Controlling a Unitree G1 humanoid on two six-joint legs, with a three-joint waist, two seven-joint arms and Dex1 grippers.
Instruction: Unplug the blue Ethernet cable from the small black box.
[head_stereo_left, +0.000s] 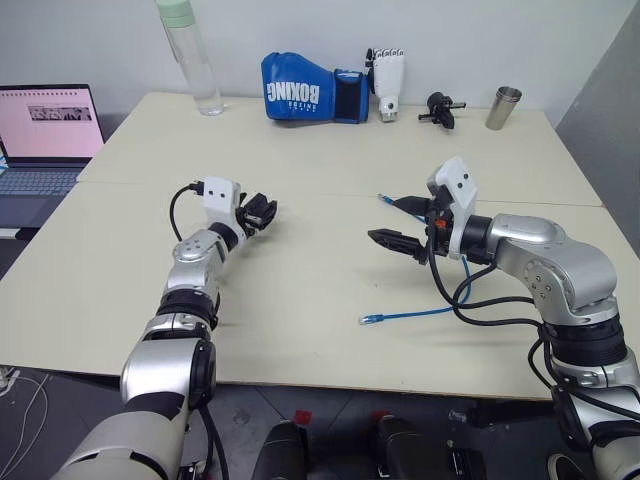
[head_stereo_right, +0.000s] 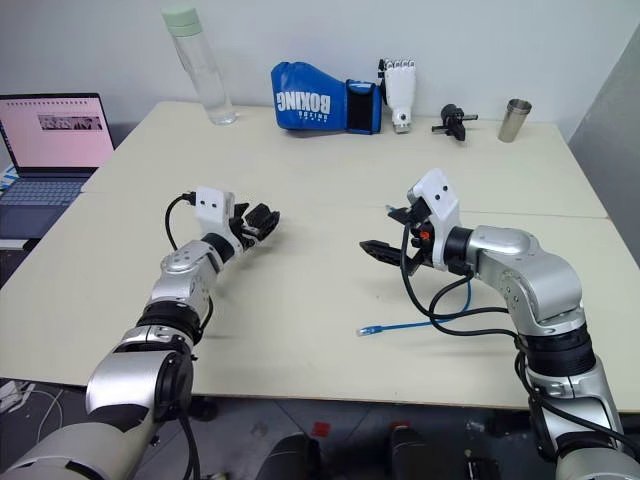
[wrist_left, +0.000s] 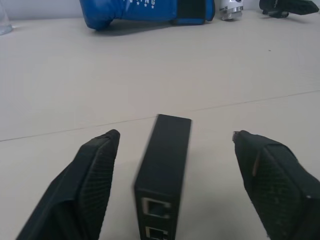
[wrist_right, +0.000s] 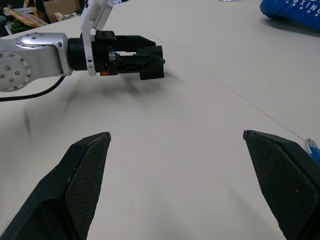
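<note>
Looks done to me: cable (head_stereo_left: 410, 314) loose lower right, box (wrist_left: 162, 175) ports empty, my left hand (wrist_left: 170, 175) and right hand (wrist_right: 185, 185) both released.

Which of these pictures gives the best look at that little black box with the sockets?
The left wrist view: the small black box lies between the open left gripper's fingers, both sockets empty and facing the camera. In the eye views and the right wrist view it is just a dark shape at that gripper's fingers.

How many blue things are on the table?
2. A blue boxing glove lies at the table's far edge, beside a clear bottle. A thin blue cable lies near the robot's right arm, partly hidden behind it.
</note>
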